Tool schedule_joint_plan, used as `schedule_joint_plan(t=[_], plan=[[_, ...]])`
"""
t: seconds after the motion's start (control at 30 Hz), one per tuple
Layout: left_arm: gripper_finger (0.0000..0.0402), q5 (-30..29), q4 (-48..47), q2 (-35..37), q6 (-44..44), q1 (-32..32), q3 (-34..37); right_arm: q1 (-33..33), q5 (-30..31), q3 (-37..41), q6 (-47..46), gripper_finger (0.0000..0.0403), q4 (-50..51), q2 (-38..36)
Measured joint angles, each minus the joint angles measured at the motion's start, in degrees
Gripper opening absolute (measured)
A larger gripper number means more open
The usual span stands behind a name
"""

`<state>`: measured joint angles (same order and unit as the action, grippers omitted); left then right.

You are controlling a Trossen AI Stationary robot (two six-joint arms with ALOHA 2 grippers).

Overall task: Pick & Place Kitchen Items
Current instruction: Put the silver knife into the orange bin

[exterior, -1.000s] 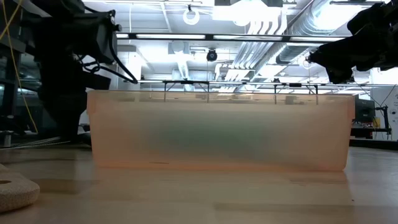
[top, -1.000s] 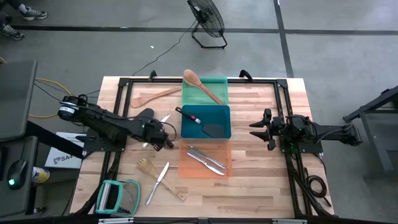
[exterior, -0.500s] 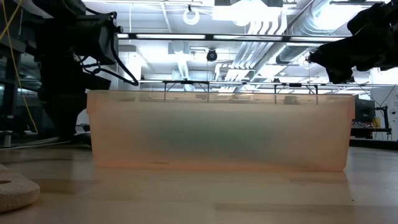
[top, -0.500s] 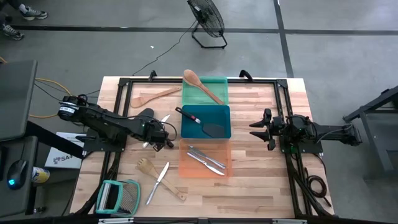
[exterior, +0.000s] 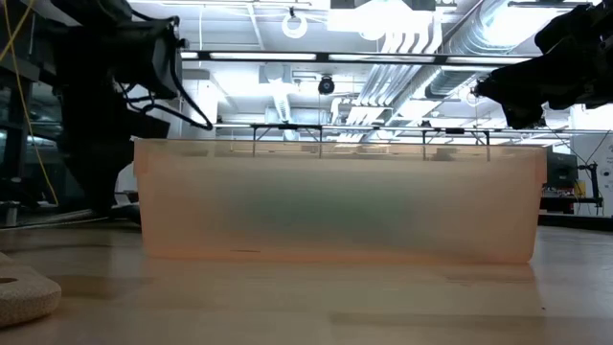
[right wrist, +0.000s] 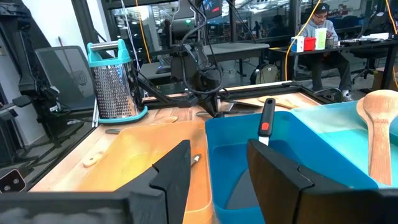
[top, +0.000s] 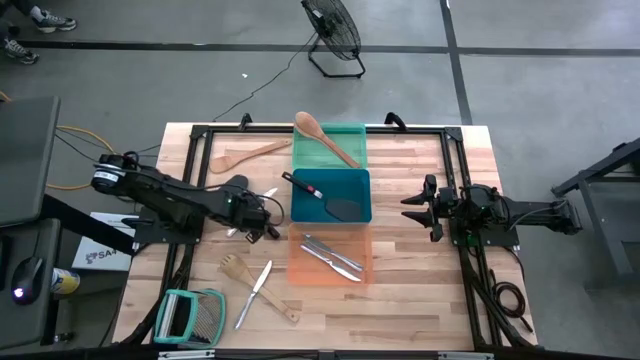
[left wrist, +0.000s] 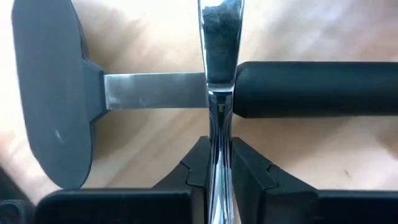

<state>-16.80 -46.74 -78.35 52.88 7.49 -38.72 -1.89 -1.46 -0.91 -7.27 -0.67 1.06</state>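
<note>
I see a thin silver knife (left wrist: 219,74), bright and edge-on, lying across a black spatula (left wrist: 186,87) on the table left of the blue tray (top: 350,185). My left gripper (left wrist: 219,168) pinches the knife between narrow fingers. The spatula underneath looks to be on the wood, though it's hard to judge. My right gripper (top: 408,207) waits half-spread, holding nothing

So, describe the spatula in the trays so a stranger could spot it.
Three trays form a central column; the blue tray is its middle. The spatula lies in it, black, while the green tray holds a wooden spoon and the orange tray silver cutlery.
</note>
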Motion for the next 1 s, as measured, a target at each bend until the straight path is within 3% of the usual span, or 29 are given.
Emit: schedule_joint_plan(t=[0.47, 0.83, 1.0], plan=[[0.0033, 1.40, -6.27, 7.50, -2.22, 0.07, -4.72, 0.01, -0.02, 0.00, -0.01, 0.0149, 0.00, 0.01], [0.0033, 2.78, -5.20, 8.88, -19.55, 0.17, -11.02, 0.02, -0.02, 0.00, 0.00, 0.0149, -0.03, 0.02], [0.0033, 2.60, -0.37, 8.88, -25.16, 0.60, -13.22, 0.01, -0.02, 0.00, 0.00, 0.0149, 0.00, 0.00]])
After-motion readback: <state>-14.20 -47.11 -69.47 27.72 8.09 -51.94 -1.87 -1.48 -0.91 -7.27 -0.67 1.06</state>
